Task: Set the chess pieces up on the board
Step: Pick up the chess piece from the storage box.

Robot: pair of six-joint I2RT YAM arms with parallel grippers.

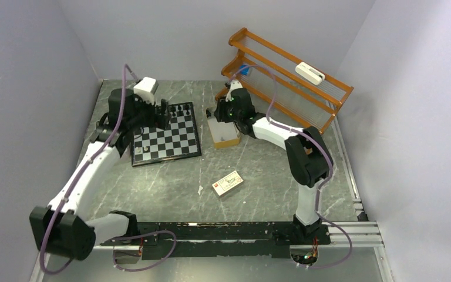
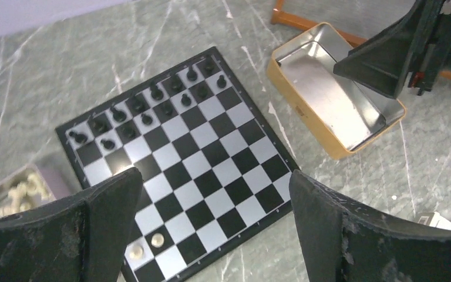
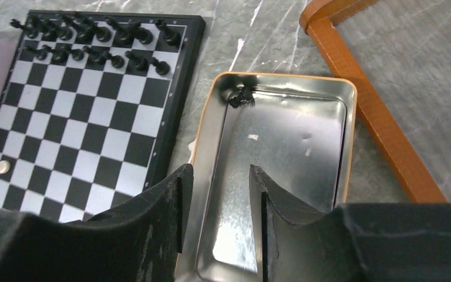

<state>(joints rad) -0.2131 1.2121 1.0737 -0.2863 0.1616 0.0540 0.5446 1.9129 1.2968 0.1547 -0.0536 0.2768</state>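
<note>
Two black rows: the small black chess pieces (image 2: 166,108) line the board's far edge. I count about fifteen, with one square of the second row looking bare.
Board: the flat black-and-white checkered chessboard with the dark border (image 2: 199,170) lies on the table under my left arm.
Last black piece: one small dark figure (image 3: 241,97) lies in a corner of the orange-rimmed shiny metal tin (image 3: 288,76), just right of the board.
Pale side: only two small cream pieces (image 2: 157,239) stand on the board, at its near left corner. The other cream pieces (image 2: 17,191) sit heaped in a grey tray (image 2: 53,182) at the board's left edge; I cannot tell whether it touches.
Progress: I judge it about half done — black nearly complete, white barely begun.
Left gripper (image 2: 214,176): over the board, jaws spread wide, nothing held.
Right gripper (image 3: 218,170): over the tin, jaws narrowly apart, nothing between them.
Surface: grey-green marbled tabletop (image 1: 170,194) with pale veins. A small white-and-red card box (image 1: 228,183) lies nearer my arm bases than the board.
Room: plain pale walls (image 1: 170,35) on three sides — an orange wooden rack (image 1: 288,76) leans far right of the board, beyond the tin.
</note>
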